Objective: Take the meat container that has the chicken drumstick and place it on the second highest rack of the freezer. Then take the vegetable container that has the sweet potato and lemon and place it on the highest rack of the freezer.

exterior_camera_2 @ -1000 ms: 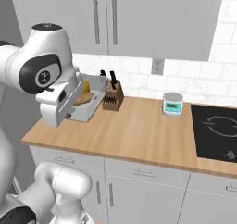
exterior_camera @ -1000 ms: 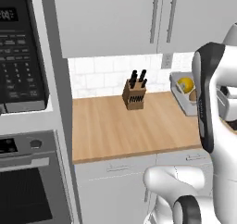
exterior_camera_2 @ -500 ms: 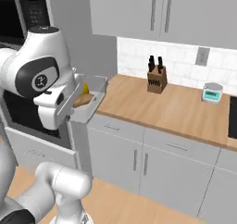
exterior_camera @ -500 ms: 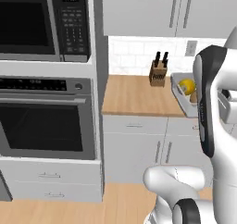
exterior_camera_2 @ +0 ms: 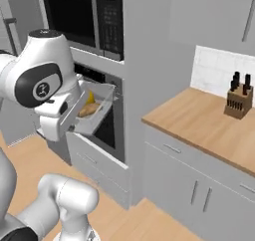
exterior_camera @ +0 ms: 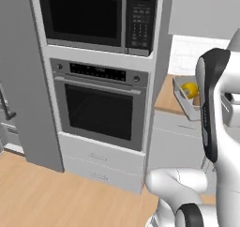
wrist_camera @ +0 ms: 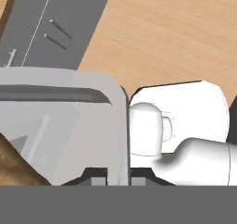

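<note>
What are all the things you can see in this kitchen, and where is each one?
vegetable container: one, clear grey, held up in front of the oven.
lemon: one, yellow, inside the container.
sweet potato: one, tan-orange, inside the container beside the lemon.
microwave: one, black, built in above the oven.
oven: one, grey with a dark window, below the microwave.
freezer: one, grey, left of the oven.
counter: one, wooden top over grey cupboards, right of the oven.
knife block: one, brown with black handles, at the back of the counter.
floor: wooden, below it all.
gripper: one, dark fingertips, shut on the container's rim.
</note>
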Tool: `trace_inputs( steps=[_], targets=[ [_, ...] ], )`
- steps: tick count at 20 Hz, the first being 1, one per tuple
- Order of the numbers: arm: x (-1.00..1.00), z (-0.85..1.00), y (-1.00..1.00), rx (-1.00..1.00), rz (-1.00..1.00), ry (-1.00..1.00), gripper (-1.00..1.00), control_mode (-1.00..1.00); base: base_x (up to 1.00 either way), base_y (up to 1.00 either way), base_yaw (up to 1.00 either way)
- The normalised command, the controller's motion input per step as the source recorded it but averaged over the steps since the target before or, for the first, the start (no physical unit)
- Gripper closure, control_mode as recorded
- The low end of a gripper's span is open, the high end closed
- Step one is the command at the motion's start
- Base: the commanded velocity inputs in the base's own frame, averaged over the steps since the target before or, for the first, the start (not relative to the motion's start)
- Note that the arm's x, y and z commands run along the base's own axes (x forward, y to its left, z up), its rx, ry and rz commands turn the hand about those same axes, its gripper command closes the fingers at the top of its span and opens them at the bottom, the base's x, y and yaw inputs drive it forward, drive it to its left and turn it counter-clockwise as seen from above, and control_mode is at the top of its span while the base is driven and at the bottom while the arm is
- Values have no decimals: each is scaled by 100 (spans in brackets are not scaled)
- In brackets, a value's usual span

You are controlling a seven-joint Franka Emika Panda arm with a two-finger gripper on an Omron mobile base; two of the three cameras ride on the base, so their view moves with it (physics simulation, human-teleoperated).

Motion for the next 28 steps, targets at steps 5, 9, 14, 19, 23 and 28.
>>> trace_inputs(
  steps=[5, 9, 14, 19, 23, 28],
  targets=[
    [0, 0, 0, 0, 0, 0, 100, 100, 0, 94, 37],
    [0, 0, 0, 0, 0, 0, 100, 100, 1, 100, 32],
    [0, 0, 0, 0, 0, 0, 100, 100, 27, 100, 25],
    [0, 0, 0, 0, 0, 0, 100, 100, 31, 91, 39],
    [0, 0, 0, 0, 0, 0, 100, 100, 87, 66, 28],
    [0, 0, 0, 0, 0, 0, 100, 100, 97, 34, 11]
  ],
)
